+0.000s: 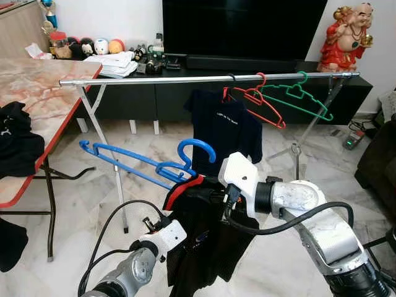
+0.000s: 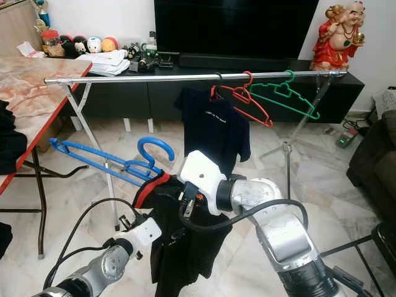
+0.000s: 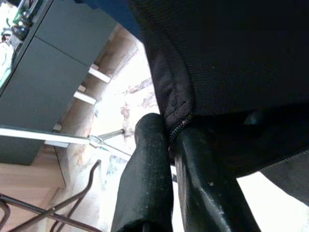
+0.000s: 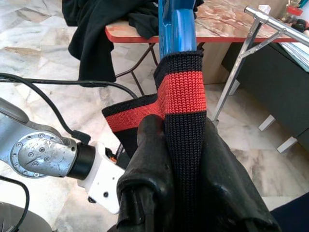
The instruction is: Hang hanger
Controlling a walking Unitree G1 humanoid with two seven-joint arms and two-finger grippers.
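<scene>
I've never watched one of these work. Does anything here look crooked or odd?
Yes: the blue hanger sits askew, one arm jutting out bare while the black shirt bunches at its collar, pinched by both the left gripper and the right gripper.

Clothes rail (image 1: 154, 79): bare from its left end to mid-span; a gripper can pass there. Right portion occupied by hung navy T-shirt (image 1: 223, 127), red hanger (image 1: 260, 102) and green hanger (image 1: 297, 96), closely spaced. Worktop (image 1: 37, 99) edge stands just beside the rail's left leg. TV cabinet (image 1: 142, 96) runs behind.
</scene>
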